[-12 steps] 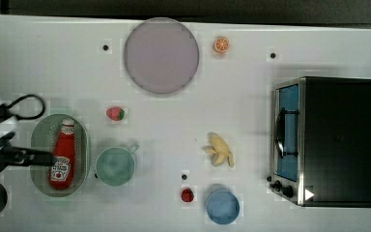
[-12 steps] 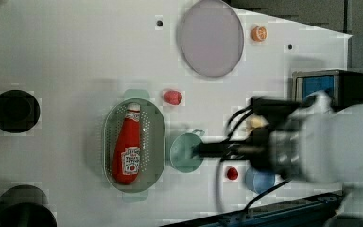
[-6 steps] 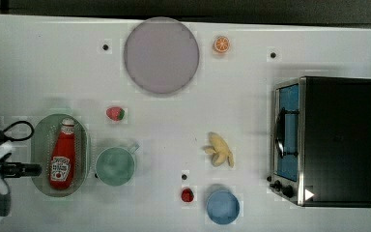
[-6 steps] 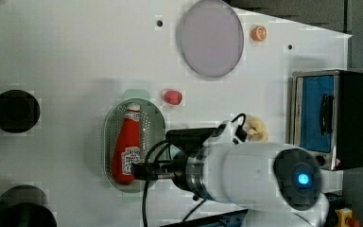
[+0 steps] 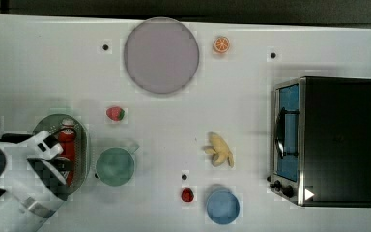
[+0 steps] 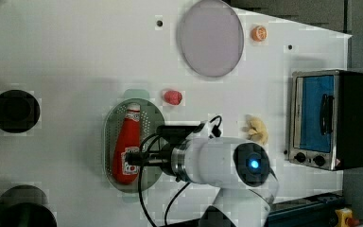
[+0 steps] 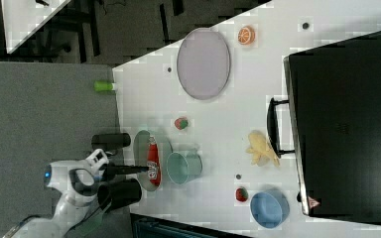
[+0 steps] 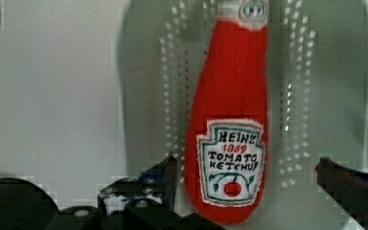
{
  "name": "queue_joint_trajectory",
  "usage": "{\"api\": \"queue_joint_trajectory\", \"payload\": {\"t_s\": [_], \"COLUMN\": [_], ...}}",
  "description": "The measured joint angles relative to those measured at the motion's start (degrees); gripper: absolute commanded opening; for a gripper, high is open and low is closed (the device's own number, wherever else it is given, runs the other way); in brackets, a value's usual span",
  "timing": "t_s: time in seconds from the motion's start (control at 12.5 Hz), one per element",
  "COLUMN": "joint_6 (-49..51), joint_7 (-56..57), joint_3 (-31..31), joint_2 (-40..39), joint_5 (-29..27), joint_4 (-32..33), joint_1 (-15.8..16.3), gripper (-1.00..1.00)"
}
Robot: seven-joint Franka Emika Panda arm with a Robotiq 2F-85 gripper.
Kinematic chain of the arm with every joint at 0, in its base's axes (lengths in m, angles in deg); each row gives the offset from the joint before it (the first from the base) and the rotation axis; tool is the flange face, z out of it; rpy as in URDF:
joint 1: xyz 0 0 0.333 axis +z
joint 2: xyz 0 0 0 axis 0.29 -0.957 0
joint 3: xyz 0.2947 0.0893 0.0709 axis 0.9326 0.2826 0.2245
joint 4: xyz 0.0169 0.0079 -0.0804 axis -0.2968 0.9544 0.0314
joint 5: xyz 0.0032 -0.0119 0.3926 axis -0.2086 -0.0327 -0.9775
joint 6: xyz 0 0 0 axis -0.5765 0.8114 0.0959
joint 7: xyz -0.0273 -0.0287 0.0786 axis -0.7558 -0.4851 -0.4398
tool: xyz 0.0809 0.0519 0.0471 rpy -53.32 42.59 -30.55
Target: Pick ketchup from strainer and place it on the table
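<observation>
Gripper [image 8: 244, 177] newly lowered over strainer [image 6: 149, 123], jaws wide open above ketchup [image 8: 232, 120] label, cap at twelve o'clock; ready to go down and close, then carry to table [image 5: 53, 63]

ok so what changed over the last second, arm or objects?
Only the arm. It swung in over the strainer, so the open end effector is now above the ketchup at its label end, still coming down; nothing is gripped yet. The ketchup lies in the strainer as before, and the green cup, strawberries, banana, plate and oven kept their places on the table.
</observation>
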Motion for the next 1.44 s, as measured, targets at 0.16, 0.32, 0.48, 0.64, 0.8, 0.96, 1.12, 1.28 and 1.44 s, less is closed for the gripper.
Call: {"api": "queue_joint_trajectory", "payload": {"t_s": [0.16,0.32,0.48,0.64,0.8,0.96,1.12,1.28,1.44], "joint_6": [-2.97,-4.28,-5.32,-9.46,-10.97,-10.91,-11.58,-11.64,-10.8], "joint_7": [-1.61,-2.73,-3.35,-4.09,-4.17,-4.17,-4.17,-4.34,-4.42], "joint_3": [-0.06,-0.9,-1.43,-2.85,-4.17,-4.59,-4.92,-4.9,-4.76], "joint_2": [-4.22,-6.87,-9.19,-11.06,-12.04,-12.97,-13.02,-12.69,-11.43], "joint_5": [0.41,2.45,3.48,3.73,5.02,5.05,5.05,5.31,5.47], "joint_4": [0.34,0.45,0.45,0.56,0.34,0.0,0.0,0.11,0.22], "joint_1": [0.02,0.55,0.8,1.57,1.85,1.93,2.33,2.42,2.56], "gripper": [1.0,1.0,1.0,1.0,1.0,0.69,0.22,0.21,0.21]}}
